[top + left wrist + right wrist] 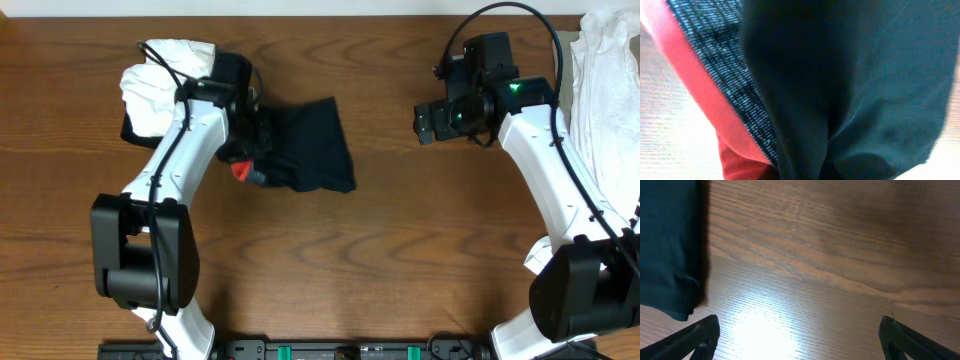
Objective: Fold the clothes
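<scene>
A dark garment with a red band lies bunched on the wooden table, left of centre. My left gripper sits at the garment's left edge. The left wrist view is filled by the dark cloth, its red band and a speckled strip; the fingers are hidden and the folds run together at the jaws. My right gripper hovers open and empty over bare table, right of the garment, whose edge shows in the right wrist view.
A pile of white clothes lies at the table's far right edge. A white cloth over something dark sits at the back left, behind my left arm.
</scene>
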`<state>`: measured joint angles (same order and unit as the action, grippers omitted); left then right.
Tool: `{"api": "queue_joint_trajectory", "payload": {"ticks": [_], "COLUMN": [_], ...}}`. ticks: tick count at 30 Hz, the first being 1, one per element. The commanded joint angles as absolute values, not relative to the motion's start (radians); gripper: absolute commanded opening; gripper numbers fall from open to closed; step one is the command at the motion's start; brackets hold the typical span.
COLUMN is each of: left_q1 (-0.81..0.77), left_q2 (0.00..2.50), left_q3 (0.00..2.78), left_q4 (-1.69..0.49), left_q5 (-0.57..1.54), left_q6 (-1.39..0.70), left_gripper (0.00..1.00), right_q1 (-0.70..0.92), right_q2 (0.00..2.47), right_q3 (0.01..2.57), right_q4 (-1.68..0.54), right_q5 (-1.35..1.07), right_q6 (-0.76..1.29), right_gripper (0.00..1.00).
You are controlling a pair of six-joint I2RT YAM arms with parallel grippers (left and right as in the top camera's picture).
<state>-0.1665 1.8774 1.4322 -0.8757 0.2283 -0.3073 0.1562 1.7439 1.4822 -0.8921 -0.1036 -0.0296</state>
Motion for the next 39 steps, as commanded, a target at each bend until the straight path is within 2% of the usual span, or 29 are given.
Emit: {"api": "queue_joint_trajectory", "payload": {"ticks": [1,3,5,6,8,11,12,19,33,34,39], "left_q1": [-0.162,-0.161,-0.159,-0.158,-0.155,-0.155,-0.155,-0.139,-0.097,-0.097,-0.096], "left_q2": [1.892,1.897,1.897,1.897,1.897,1.897,1.897,1.897,1.897,1.897,1.897], "left_q3": [1.381,1.356,1.345,1.345,1.345,1.344,1.344,1.3,1.193,1.193,1.178], "left_q4": [-0.868,-0.866,-0.871,-0.874,-0.874,-0.881,-0.883,-0.885,-0.881,-0.881,-0.88], "left_q5": [0.215,0.193,0.166,0.163,0.164,0.163,0.163,0.145,0.165,0.165,0.165], "left_q6": [-0.341,-0.361,-0.369,-0.369,-0.369,-0.373,-0.373,-0.409,-0.473,-0.474,-0.492], "left_gripper": [0.06,0.07,0.16,0.24,0.27,0.5,0.53,0.6,0.62,0.69,0.87], "right_q1": [0.152,0.152,0.152,0.152,0.152,0.152,0.152,0.152,0.152,0.152,0.152], "right_q2": [1.748,1.748,1.748,1.748,1.748,1.748,1.748,1.748,1.748,1.748,1.748], "right_q3": [1.475,1.475,1.475,1.475,1.475,1.475,1.475,1.475,1.475,1.475,1.475], "right_q4": [-0.891,-0.891,-0.891,-0.891,-0.891,-0.891,-0.891,-0.891,-0.891,-0.891,-0.891], "right_q5": [-0.101,-0.101,-0.101,-0.101,-0.101,-0.101,-0.101,-0.101,-0.101,-0.101,-0.101], "right_q6": [-0.015,-0.016,-0.015,-0.016,-0.015,-0.015,-0.015,-0.015,-0.015,-0.015,-0.015], "right_gripper": [0.99,0.99,0.99,0.99,0.99,0.99,0.99,0.99,0.99,0.99,0.99]}}
